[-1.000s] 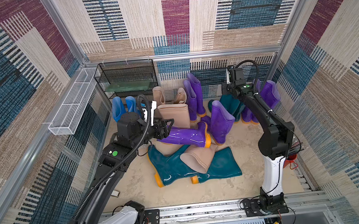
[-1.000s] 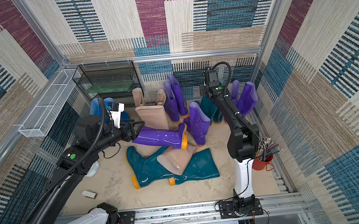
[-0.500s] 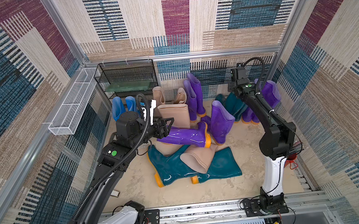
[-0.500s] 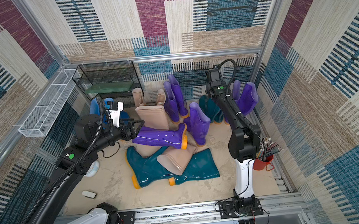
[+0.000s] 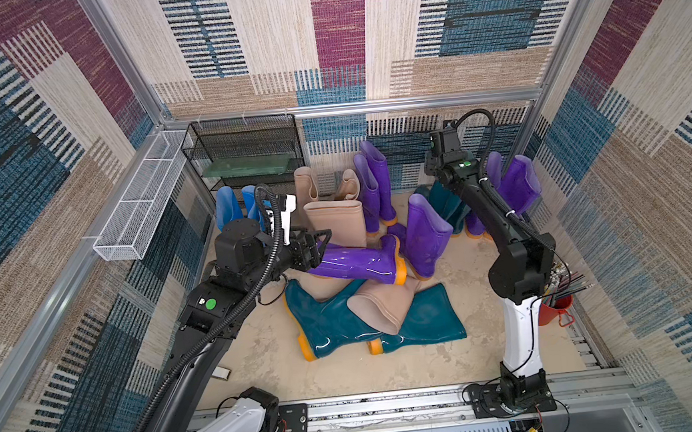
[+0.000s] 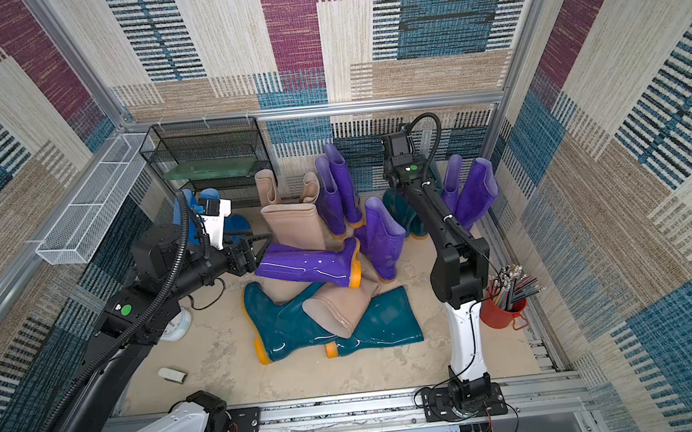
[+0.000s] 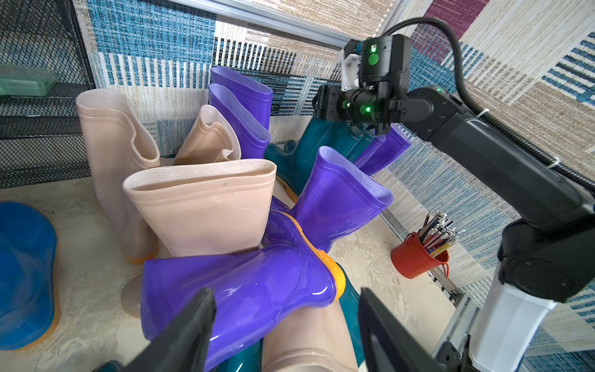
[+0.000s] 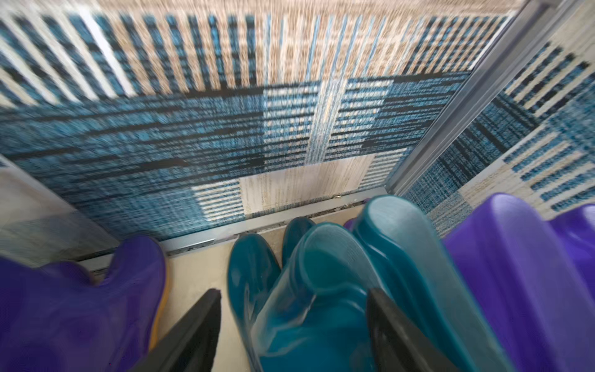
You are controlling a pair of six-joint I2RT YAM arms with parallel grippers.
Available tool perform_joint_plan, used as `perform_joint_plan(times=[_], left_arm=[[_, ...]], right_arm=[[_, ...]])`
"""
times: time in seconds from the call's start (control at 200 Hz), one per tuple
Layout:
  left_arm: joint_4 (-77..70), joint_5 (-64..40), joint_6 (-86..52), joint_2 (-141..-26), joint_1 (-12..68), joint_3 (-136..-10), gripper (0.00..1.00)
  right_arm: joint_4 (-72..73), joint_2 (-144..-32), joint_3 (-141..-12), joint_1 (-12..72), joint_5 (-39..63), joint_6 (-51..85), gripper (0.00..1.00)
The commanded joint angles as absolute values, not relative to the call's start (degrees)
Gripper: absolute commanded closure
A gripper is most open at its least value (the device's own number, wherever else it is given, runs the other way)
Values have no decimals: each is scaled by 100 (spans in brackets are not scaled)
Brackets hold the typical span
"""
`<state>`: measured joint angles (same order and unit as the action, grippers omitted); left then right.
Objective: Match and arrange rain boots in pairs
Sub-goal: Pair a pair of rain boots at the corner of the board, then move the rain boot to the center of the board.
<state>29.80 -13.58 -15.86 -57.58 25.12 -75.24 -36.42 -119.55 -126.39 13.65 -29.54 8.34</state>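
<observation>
A purple rain boot (image 5: 356, 264) lies on its side across the pile, sole to the right. My left gripper (image 5: 323, 247) is open at its shaft end; in the left wrist view my left gripper (image 7: 286, 293) hovers above and short of the purple boot (image 7: 241, 290). Below lie two dark teal boots (image 5: 331, 322) with a beige boot (image 5: 384, 306) on them. My right gripper (image 8: 294, 293) is open at the back wall, its fingers on either side of an upright teal boot (image 8: 309, 290). Upright purple boots (image 5: 517, 184), beige boots (image 5: 336, 222) and blue boots (image 5: 227, 204) stand around.
A black wire-mesh rack (image 5: 244, 149) stands at the back left, a white wire basket (image 5: 139, 210) hangs on the left wall. A red cup of pencils (image 5: 555, 306) sits by the right arm's base. A small white object (image 6: 172, 374) lies on the floor front left.
The right wrist swung slightly right, then back left above the upright teal boots. The left arm and the lying purple boot have stayed in place.
</observation>
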Motion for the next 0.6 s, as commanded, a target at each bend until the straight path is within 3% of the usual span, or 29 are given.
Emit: perform_joint_plan(times=[0.0, 0.255, 0.366, 0.446, 0.596], left_arm=[[3254, -1109, -1495, -5684, 2504, -7534, 28], [3428, -941, -1972, -5240, 2502, -7118, 27], [3770, -864, -2249, -5119, 2504, -7143, 27], [4055, -546, -2469, -4930, 2505, -7059, 27], [4360, -226, -2857, -4615, 2503, -6733, 27]], right_arm=[[-3753, -11382, -12644, 1403, -2707, 1006, 21], [-3475, -9240, -10638, 2213, -2664, 912, 14], [-3063, -7981, -9289, 2709, -1888, 655, 11], [-2597, -7099, -8302, 3383, -1363, 257, 5], [-2784, -6611, -7612, 4846, -1931, 268, 4]])
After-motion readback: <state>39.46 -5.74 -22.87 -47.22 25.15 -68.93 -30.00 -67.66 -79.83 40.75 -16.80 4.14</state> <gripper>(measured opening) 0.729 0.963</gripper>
